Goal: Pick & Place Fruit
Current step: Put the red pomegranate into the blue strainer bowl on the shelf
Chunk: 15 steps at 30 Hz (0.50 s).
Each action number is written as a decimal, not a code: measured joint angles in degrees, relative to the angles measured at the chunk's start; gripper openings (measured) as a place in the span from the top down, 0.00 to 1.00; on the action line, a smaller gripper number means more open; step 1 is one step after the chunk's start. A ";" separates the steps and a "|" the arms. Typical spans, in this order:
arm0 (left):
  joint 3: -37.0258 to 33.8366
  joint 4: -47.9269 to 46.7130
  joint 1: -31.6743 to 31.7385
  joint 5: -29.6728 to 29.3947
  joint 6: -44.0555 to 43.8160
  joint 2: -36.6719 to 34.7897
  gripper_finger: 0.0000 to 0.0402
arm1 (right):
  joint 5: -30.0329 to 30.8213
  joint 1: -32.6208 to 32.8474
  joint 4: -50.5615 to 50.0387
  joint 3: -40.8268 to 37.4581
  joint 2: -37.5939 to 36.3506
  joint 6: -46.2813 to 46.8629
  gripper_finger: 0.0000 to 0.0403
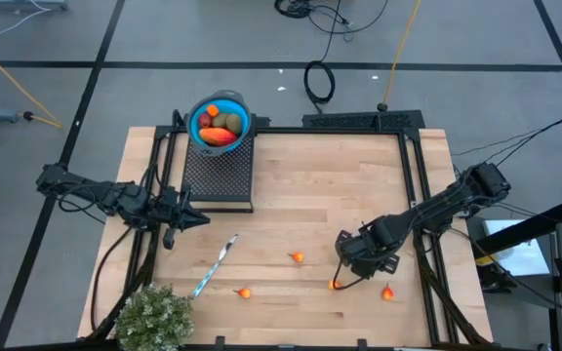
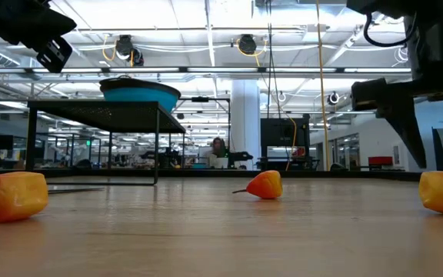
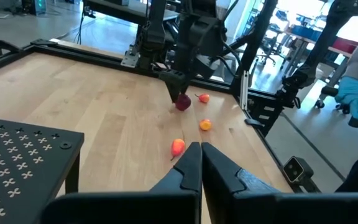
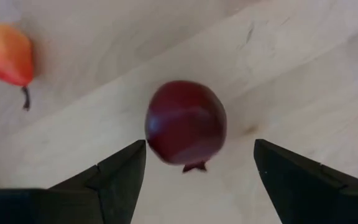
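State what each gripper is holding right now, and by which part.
Nothing is held. The right gripper stands open over a dark red fruit lying on the table, fingers clear of it. The left gripper is shut and empty.

Overhead, the right gripper (image 1: 351, 265) is hovering over the wooden table (image 1: 301, 175) beside small orange fruits (image 1: 297, 257). The left gripper (image 1: 185, 218) is waiting near a blue bowl (image 1: 220, 122) holding fruit.

Wooden table (image 1: 301, 210) and the things on it
Under the right gripper (image 1: 357, 263) lies a dark red ball (image 4: 186, 122); orange pieces (image 1: 297, 257), blue-handled knife (image 1: 215, 265) and black perforated stand (image 1: 218, 174) lie toward the left gripper (image 1: 200, 218).
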 joint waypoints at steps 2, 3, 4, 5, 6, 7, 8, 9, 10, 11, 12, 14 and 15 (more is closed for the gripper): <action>0.00 0.01 -0.01 -0.01 -0.56 0.00 0.98 | -0.07 0.00 1.92 -0.52 0.00 0.00 0.28; 0.00 0.00 -0.01 -0.03 -0.91 0.00 0.97 | -0.07 0.00 2.78 -0.76 0.00 0.00 0.28; 0.00 0.00 -0.01 -0.05 -1.12 0.00 0.96 | -0.14 0.00 3.58 -1.00 0.00 -0.02 0.28; 0.00 0.02 -0.02 -0.09 -1.30 0.00 0.96 | -0.57 0.00 4.32 -1.30 0.00 -0.01 0.29; 0.00 0.00 0.00 -0.13 -1.37 0.00 0.95 | -1.48 0.00 4.93 -1.61 0.00 0.00 0.29; 0.00 0.00 -0.02 -0.25 -1.39 0.00 0.95 | -2.06 0.01 5.62 -1.95 0.00 -0.02 0.29; 0.00 0.00 -0.01 -0.35 -1.41 0.00 0.95 | -2.96 0.09 6.21 -2.30 0.00 -0.02 0.29; 0.00 0.00 0.00 -0.39 -1.41 0.00 0.95 | -3.13 0.30 7.01 -2.70 0.00 0.00 0.29; 0.00 0.00 -0.02 -0.39 -1.41 0.00 0.95 | -2.98 0.45 7.68 -3.06 0.00 0.04 0.29; 0.00 0.02 0.00 -0.39 -1.44 0.00 0.95 | -3.04 0.63 8.34 -3.40 0.00 0.14 0.29; 0.00 0.00 -0.01 -0.40 -1.57 0.00 0.95 | -3.01 0.79 8.93 -3.62 0.00 0.29 0.29; 0.00 0.00 0.00 -0.48 -1.67 0.00 0.95 | -2.97 1.10 9.83 -4.01 0.00 0.36 0.29; 0.00 0.02 -0.01 -0.48 -1.67 0.00 0.95 | -2.99 1.14 10.22 -4.22 0.00 0.40 0.29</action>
